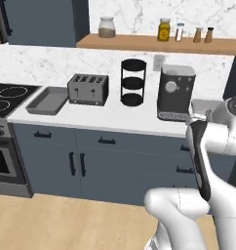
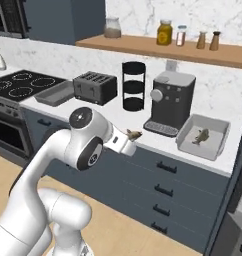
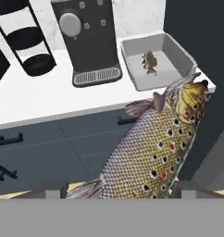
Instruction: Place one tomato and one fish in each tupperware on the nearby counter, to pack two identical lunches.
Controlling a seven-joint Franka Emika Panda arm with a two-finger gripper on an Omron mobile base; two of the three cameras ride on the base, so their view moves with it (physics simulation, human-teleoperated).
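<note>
Before the counter [image 2: 143, 142], the gripper [image 3: 115, 189] pinches a fish [image 3: 151, 152] between its fingers.

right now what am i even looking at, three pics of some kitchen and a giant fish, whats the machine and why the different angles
It is a rendered kitchen with a white robot arm on a driving base. Two pictures come from cameras on the base, behind the arm to its left and right. The third comes from a camera on the hand, so the fish held in the gripper looks huge. On the white counter stand a toaster, a black tiered rack and a coffee machine. One grey tray already holds a second fish; another tray sits by the stove.
</note>
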